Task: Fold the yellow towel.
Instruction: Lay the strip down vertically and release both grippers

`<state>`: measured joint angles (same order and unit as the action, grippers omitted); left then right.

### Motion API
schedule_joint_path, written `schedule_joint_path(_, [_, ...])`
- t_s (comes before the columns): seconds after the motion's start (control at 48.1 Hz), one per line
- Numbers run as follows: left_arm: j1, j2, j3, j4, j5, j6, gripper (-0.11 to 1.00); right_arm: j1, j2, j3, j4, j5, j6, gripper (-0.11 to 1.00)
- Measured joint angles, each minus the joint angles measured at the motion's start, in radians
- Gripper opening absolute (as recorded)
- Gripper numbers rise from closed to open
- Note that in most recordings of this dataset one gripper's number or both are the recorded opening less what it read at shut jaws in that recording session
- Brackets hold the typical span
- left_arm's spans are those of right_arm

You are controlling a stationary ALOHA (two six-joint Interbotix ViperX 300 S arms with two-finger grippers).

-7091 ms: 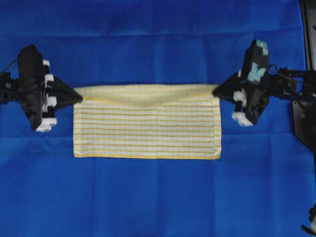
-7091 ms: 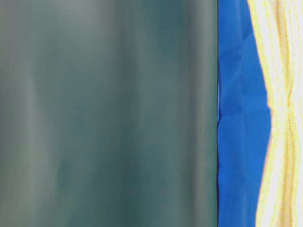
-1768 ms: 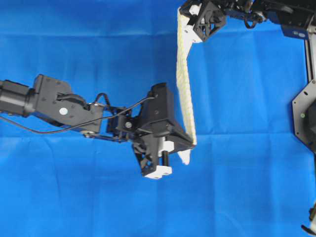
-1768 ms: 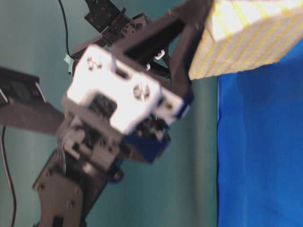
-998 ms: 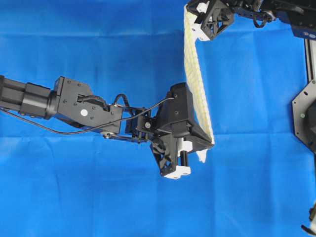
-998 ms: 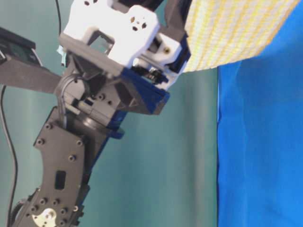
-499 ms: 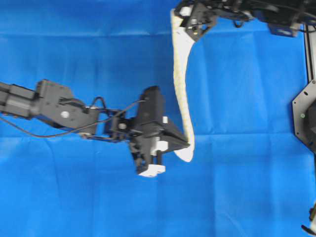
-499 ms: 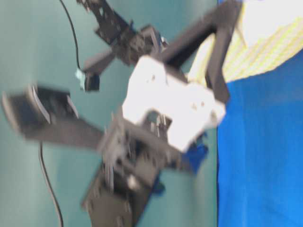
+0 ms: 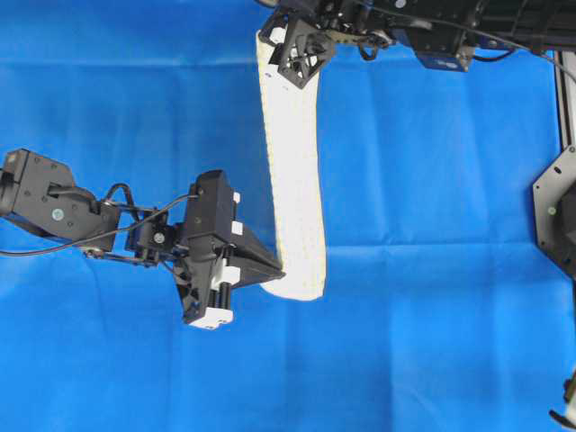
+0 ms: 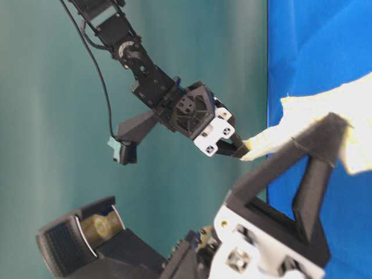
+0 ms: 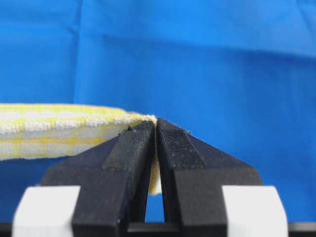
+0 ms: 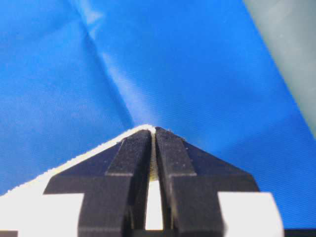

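The yellow towel (image 9: 292, 171) hung stretched above the blue cloth (image 9: 450, 270), its long axis running top to bottom of the overhead frame. The right claw (image 9: 290, 38) pinched the top end at upper centre; the left claw (image 9: 277, 273) clamped the bottom end, lower centre, from the left.

One yellow towel (image 9: 292, 171), two claws: left claw (image 9: 277, 271), right claw (image 9: 273, 38); one blue cloth (image 9: 432, 225).

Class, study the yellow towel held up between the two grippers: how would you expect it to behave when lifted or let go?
The yellow towel is probably floppy: it hangs as a band between the left gripper and right gripper. It seems light, since fingertip pinches carry it. Released, it would likely collapse onto the blue cloth.
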<state>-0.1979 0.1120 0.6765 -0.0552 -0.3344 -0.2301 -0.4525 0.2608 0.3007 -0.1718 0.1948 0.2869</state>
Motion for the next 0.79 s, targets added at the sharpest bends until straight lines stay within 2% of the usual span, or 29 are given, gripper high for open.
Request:
schedule_joint_path(0.229, [-0.002,0.000,0.014,0.000,0.000,0.000,0.02,0.005,0.029,-0.002,0.000,-0.002,-0.002,0.03])
schedule_joint_path(0.291, [-0.002,0.000,0.017,0.000,-0.002,-0.002,0.06,0.005,0.031,-0.002,0.000,-0.003,-0.002,0.06])
schedule_joint_path(0.374, [-0.003,0.000,0.018,0.000,0.000,-0.005,0.24,0.006,0.031,-0.002,-0.002,-0.011,-0.003,0.24])
schedule_joint_path(0.541, [-0.003,0.000,0.018,0.000,0.006,-0.014,0.73,0.011,0.031,-0.003,-0.014,-0.017,-0.009,0.72])
schedule_joint_path(0.582, [-0.002,-0.002,0.018,0.000,0.017,-0.012,0.79,0.014,0.031,-0.003,-0.020,-0.018,-0.011,0.79])
schedule_joint_path(0.79, [0.012,-0.112,0.035,0.000,0.190,-0.002,0.65,0.021,-0.029,0.034,-0.025,-0.017,-0.014,0.71])
